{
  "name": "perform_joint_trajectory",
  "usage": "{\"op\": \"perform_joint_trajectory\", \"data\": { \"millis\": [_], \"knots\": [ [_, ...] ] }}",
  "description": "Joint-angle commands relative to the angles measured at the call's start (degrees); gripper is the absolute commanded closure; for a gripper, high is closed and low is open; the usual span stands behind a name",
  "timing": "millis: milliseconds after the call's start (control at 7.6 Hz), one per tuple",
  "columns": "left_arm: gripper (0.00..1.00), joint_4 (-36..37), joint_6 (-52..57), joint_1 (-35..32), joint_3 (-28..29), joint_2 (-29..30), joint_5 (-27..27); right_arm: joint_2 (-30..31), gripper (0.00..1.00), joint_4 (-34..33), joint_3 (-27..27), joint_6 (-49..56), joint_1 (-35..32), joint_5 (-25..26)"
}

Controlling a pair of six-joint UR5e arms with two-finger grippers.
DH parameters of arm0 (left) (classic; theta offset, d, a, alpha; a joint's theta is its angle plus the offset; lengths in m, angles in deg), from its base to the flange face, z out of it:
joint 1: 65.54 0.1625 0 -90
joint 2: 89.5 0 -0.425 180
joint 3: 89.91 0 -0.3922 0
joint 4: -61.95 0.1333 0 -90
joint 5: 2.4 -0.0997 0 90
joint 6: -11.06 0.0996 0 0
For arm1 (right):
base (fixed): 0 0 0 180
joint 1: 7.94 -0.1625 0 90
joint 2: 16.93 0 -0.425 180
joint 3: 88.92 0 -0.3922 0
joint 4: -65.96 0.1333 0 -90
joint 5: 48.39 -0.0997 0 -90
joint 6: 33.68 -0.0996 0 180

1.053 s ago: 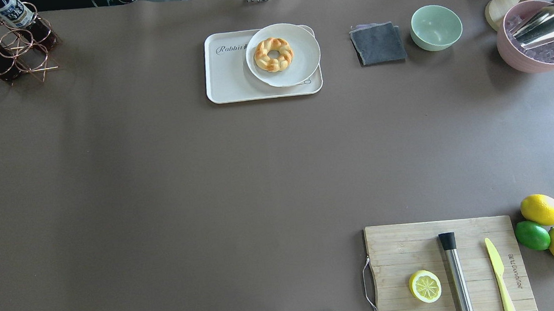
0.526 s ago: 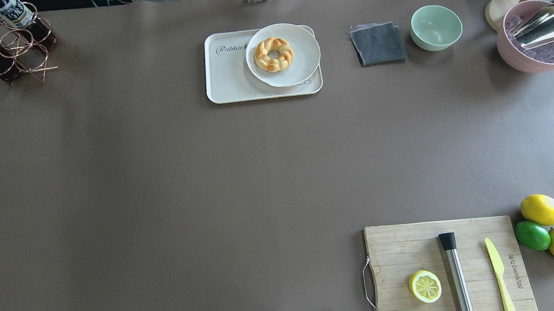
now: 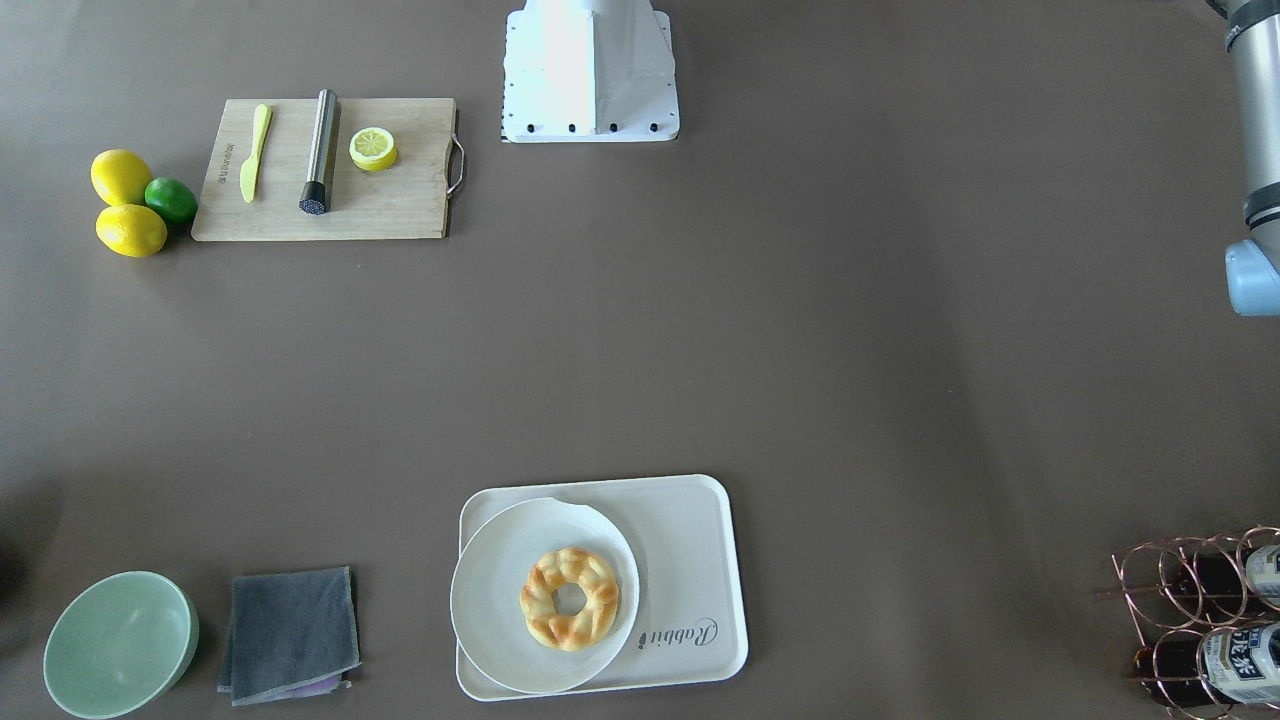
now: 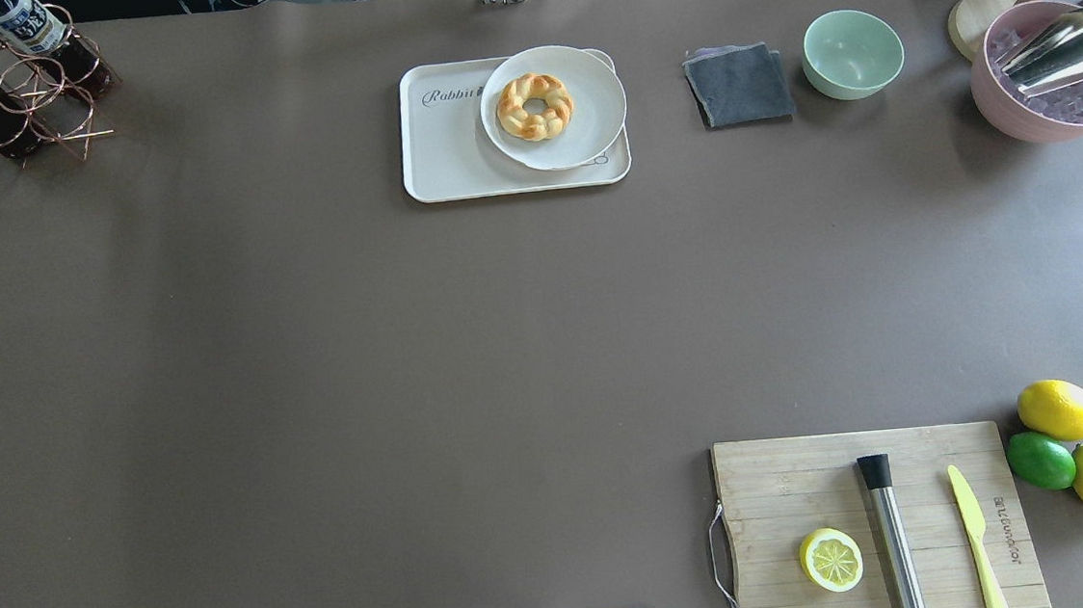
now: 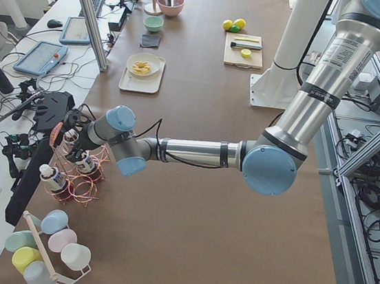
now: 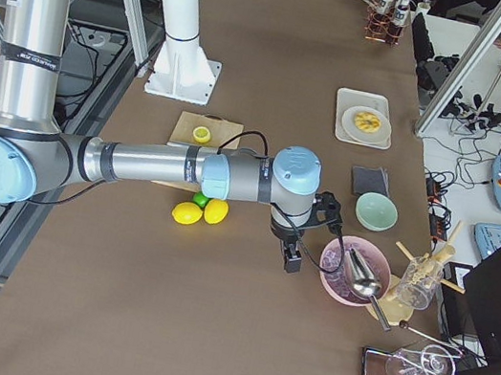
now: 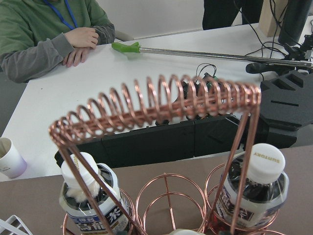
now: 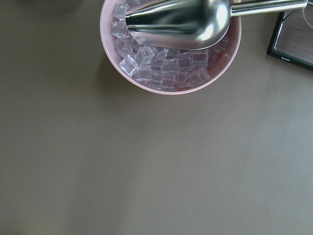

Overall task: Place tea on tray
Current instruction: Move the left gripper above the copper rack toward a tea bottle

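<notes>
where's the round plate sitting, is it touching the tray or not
Touching. The front-facing view shows the plate resting on the tray, its edge overhanging the tray's rim on one side. The overhead view agrees.

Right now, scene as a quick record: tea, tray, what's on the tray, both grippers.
tea: tea bottles sit in the wire rack at the table's far left corner; none is on the tray
tray: far middle of the table, left part bare
on tray: plate with a doughnut, over the right part
left gripper: close to the rack; part open
right gripper: above the table near the ice bowl; open or shut cannot tell
task: tea not yet picked up
</notes>
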Motion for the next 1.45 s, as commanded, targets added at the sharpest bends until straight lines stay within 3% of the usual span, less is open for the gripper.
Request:
{"op": "perform_joint_trajectory", "data": {
  "millis": [0, 263, 1316],
  "knots": [
    [0.3, -0.7, -2.1, 0.2, 0.4, 1.0, -1.1, -0.2, 0.0, 0.0, 0.0, -0.1, -0.1, 0.0],
    [0.3, -5.5, -2.3, 0.7, 4.1, 1.0, -2.1, -0.5, 0.0, 0.0, -0.1, -0.1, -0.1, 0.0],
    [0.33, -8.2, -6.6, 2.0, 4.1, 0.7, -2.2, -0.8, 0.0, -0.1, -0.3, -0.1, -0.1, 0.0]
  ]
}}
